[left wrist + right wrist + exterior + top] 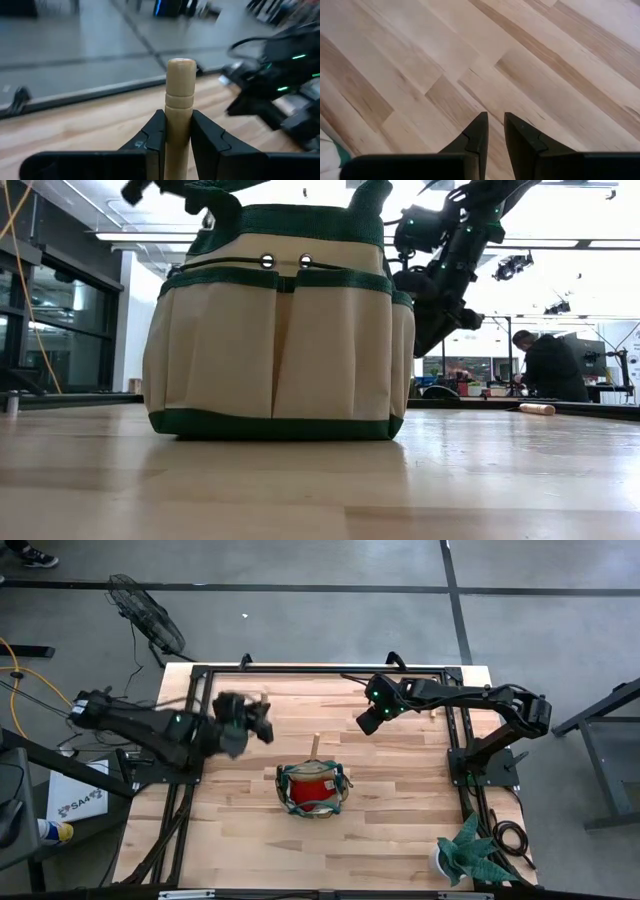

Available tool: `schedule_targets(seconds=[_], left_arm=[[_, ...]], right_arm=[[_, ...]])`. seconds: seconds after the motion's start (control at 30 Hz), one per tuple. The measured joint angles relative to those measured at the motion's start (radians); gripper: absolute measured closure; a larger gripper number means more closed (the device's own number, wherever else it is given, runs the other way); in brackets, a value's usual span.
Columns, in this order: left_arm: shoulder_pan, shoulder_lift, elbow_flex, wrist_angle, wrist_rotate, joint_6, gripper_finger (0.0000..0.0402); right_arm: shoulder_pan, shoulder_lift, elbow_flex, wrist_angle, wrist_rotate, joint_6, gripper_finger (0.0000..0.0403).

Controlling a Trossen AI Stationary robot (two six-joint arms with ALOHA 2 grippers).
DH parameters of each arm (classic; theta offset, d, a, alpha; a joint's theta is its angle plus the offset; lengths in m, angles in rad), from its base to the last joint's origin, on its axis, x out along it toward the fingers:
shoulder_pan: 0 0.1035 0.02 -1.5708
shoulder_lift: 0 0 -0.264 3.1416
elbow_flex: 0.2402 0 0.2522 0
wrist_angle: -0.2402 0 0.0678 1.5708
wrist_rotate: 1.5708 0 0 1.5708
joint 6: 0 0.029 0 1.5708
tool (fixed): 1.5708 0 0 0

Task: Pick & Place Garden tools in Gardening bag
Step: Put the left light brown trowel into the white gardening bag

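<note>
- left gripper [177, 137] clamped on a wooden tool handle [180, 95], held above the table left of the gardening bag [313, 788]
- bag mid-table, red item [312, 789] already inside
- right gripper [495, 131] pinched together, empty
- judged: held tool not yet placed

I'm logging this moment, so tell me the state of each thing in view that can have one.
Beige fabric gardening bag with green trim: upright, open-topped, red item inside.
Left gripper: shut on a round wooden tool handle.
Right gripper: nearly closed, holding nothing, above bare tabletop.
Wooden handle by the table's far right edge: lying flat.
Green spiky potted plant: upright.
</note>
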Motion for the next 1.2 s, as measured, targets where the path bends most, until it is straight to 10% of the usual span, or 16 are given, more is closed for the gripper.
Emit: schedule_targets(seconds=[0.53, 0.83, 1.2], left_arm=[[-0.378, 0.213, 0.001, 0.846, -0.539, 0.678, 0.0347], [-0.413, 0.338, 0.003, 1.314, -0.552, 1.053, 0.0347], [-0.451, 0.536, 0.238, 1.311, -0.548, 1.188, 0.0347]], right_arm=[[0.000, 0.000, 0.000, 0.008, 0.000, 0.006, 0.0348], [0.000, 0.000, 0.000, 0.043, -0.001, 0.007, 0.0348], [0.000, 0.000, 0.000, 0.117, -0.001, 0.007, 0.0348]])
